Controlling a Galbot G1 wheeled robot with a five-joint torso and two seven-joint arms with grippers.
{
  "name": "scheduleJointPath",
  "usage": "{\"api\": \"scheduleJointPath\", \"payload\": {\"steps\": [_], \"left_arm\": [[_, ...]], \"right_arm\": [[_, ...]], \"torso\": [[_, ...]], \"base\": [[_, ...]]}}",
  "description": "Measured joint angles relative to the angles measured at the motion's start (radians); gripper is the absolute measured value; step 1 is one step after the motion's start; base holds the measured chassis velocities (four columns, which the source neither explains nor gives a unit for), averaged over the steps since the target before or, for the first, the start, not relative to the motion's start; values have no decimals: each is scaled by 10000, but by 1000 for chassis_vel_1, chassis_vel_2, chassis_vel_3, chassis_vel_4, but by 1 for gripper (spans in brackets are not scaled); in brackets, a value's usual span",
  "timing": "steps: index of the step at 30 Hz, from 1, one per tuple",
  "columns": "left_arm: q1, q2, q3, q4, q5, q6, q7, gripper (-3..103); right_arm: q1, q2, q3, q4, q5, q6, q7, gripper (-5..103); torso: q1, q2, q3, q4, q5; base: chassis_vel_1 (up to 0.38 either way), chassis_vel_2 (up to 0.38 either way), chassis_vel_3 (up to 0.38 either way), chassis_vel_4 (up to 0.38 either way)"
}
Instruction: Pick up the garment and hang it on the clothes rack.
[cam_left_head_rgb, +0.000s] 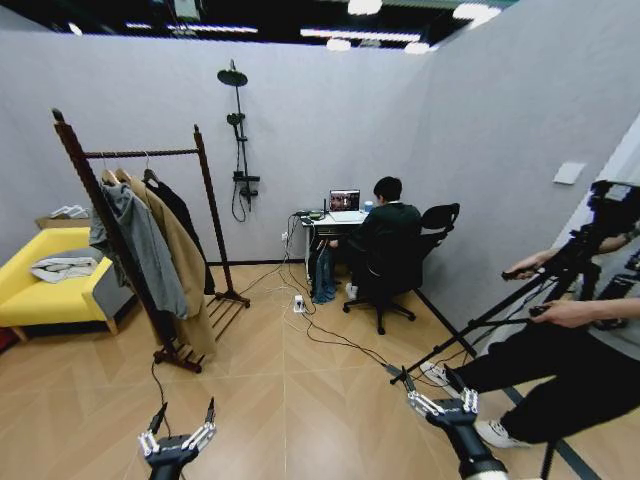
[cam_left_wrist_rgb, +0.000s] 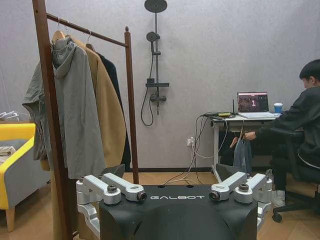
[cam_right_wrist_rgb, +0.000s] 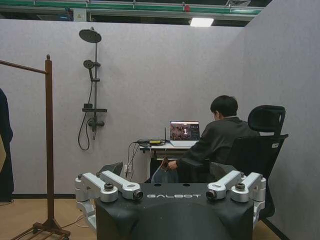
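The garment (cam_left_head_rgb: 323, 277) is a dark blue top on a hanger, hanging beside the desk at the far wall. It also shows as the garment (cam_left_wrist_rgb: 243, 156) and the garment (cam_right_wrist_rgb: 165, 173), with a seated person's hand close to its hanger. The clothes rack (cam_left_head_rgb: 139, 154) stands far left, holding a grey hooded jacket, a tan coat and a black garment. Its near post (cam_left_wrist_rgb: 46, 100) rises close to my left gripper (cam_left_wrist_rgb: 170, 172). Low in the head view, my left gripper (cam_left_head_rgb: 182, 420) and right gripper (cam_left_head_rgb: 433, 388) are both open and hold nothing. The right gripper (cam_right_wrist_rgb: 167, 170) faces the desk.
A yellow sofa (cam_left_head_rgb: 45, 285) sits left of the rack. Cables and a power strip (cam_left_head_rgb: 298, 302) trail across the floor before the desk (cam_left_head_rgb: 325, 222) and office chair (cam_left_head_rgb: 395, 270). A tripod (cam_left_head_rgb: 480, 320) and a standing person's legs crowd the right side.
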Motion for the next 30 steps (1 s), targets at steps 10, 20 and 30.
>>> {"api": "scheduleJointPath", "payload": {"steps": [10,20,30], "left_arm": [[0,0,0,0,0,0,0,100],[0,0,0,0,0,0,0,100],[0,0,0,0,0,0,0,100]], "right_arm": [[0,0,0,0,0,0,0,99],[0,0,0,0,0,0,0,99],[0,-1,0,0,0,0,0,99]], "torso": [[0,0,0,0,0],[0,0,0,0,0],[0,0,0,0,0]], "base": [[0,0,0,0],[0,0,0,0],[0,0,0,0]]}}
